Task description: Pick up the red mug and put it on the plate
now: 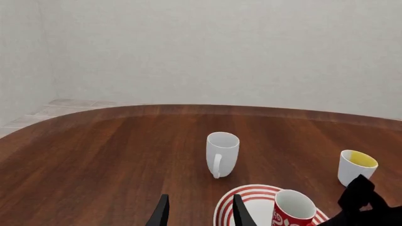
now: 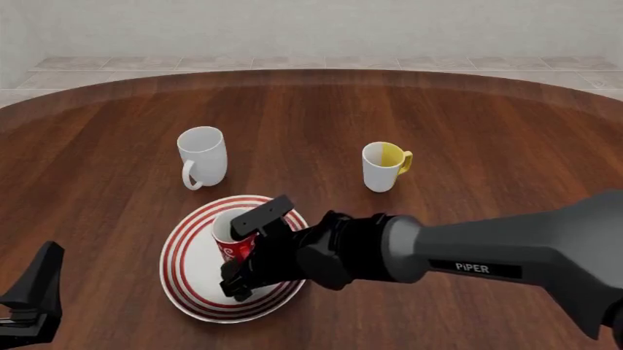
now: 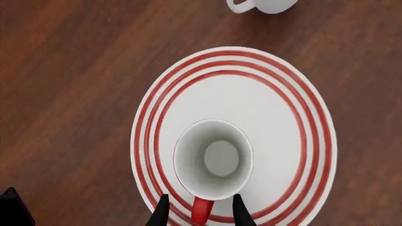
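Observation:
The red mug (image 2: 232,237) stands upright on the plate (image 2: 180,248), a white plate with red rings, at the near middle of the table. The right wrist view looks down into the mug's white inside (image 3: 213,157) on the plate (image 3: 251,94). My right gripper (image 2: 251,248) is open around the mug; its fingers (image 3: 162,212) straddle the red handle (image 3: 201,212) with a gap on each side. My left gripper (image 2: 34,292) is open and empty at the near left, apart from the plate. The left wrist view shows the mug (image 1: 292,209) and plate (image 1: 251,193).
A plain white mug (image 2: 201,157) stands just behind the plate to the left. A white mug with yellow inside (image 2: 383,166) stands farther right. The right arm (image 2: 506,255) reaches across the near right of the table. The table's far edge curves in front of a pale wall.

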`<state>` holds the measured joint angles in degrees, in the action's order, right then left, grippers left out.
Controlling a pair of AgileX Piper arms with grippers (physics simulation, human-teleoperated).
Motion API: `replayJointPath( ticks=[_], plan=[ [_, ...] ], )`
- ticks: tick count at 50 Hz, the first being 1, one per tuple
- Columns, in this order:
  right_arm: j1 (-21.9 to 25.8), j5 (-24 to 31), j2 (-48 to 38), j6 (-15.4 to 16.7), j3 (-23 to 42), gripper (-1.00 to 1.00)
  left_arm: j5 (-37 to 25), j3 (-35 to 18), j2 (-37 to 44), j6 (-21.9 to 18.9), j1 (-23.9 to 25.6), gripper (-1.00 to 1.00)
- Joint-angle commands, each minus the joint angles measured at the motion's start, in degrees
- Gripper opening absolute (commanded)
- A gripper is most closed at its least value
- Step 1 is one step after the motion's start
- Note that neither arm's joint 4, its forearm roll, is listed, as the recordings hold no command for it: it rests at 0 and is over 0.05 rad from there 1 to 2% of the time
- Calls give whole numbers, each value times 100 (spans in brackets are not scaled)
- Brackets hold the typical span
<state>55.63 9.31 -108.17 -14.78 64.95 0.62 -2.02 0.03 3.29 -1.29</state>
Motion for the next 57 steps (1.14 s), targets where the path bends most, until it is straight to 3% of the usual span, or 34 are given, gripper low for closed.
replayJointPath(
  ticks=[1, 24, 39, 44, 49, 57],
  plan=[
    [-10, 19, 86, 19, -31, 100, 28, 28, 0, -15, 9, 100],
    [-96, 727, 1779, 498, -333, 100, 77, 23, -1, -90, 23, 100],
    [-571, 1633, 3383, 1343, -19, 100, 96, 31, -1, -115, -3, 100],
    [-864, 2009, 3879, 1624, 87, 100, 95, 24, -1, -140, -11, 100],
    [-1281, 2346, 4699, 2108, 167, 100, 60, -20, -1, -169, -5, 100],
    [-1896, 2804, 5639, 2477, 251, 100, 101, 23, -1, -197, -3, 100]
  ],
)
